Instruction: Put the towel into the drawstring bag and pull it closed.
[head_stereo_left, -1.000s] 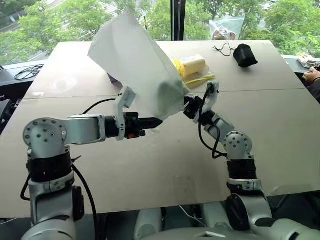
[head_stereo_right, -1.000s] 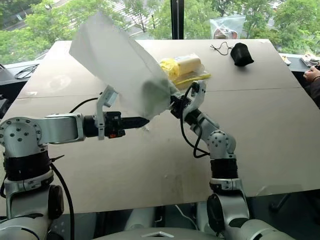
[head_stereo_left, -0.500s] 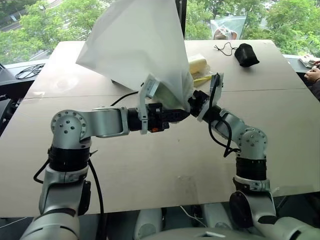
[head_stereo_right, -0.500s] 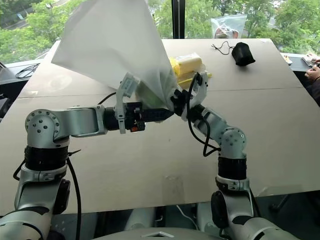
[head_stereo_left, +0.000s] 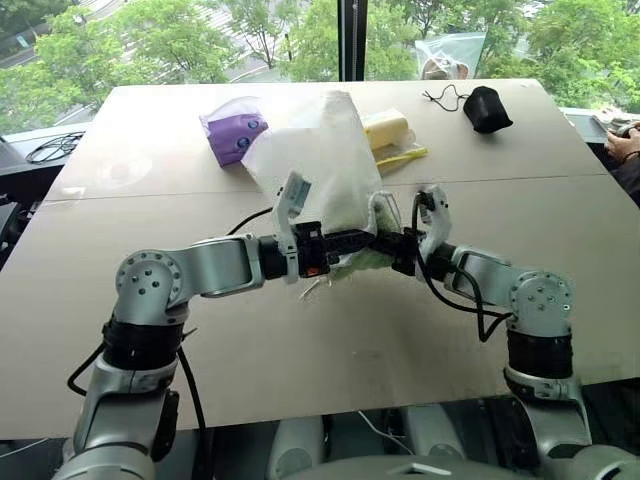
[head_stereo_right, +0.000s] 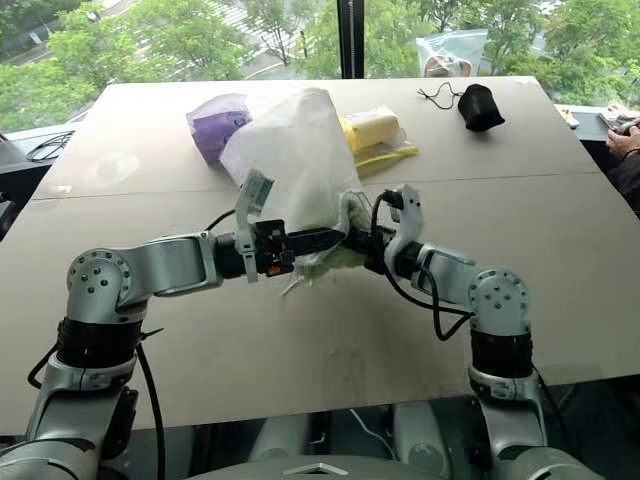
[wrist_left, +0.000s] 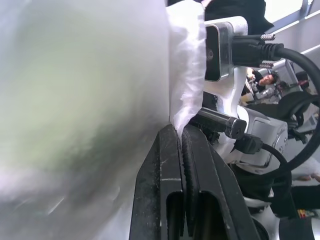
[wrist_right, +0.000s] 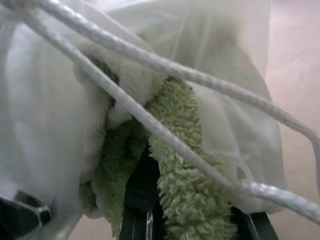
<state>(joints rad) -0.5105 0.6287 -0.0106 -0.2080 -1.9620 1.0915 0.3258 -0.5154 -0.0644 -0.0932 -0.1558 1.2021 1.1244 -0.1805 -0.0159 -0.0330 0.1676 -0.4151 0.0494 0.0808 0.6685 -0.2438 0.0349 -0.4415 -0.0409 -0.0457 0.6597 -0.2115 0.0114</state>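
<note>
The drawstring bag (head_stereo_left: 318, 160) stands over the table (head_stereo_left: 300, 340), body rising away from the robot, gathered mouth at the near, low end between the two grippers. The left gripper (head_stereo_left: 372, 241), jaws pressed together, pinches the mouth fabric from the left. The right gripper (head_stereo_left: 404, 252), nearly closed, clamps the towel (wrist_right: 187, 200) at the mouth from the right; the fingertips almost meet. The towel lies partly inside, a green edge showing at the opening (head_stereo_left: 360, 262). The cord loops (wrist_right: 165, 95) cross just in front of the right gripper, so that arm is judged nearer for the pull.
</note>
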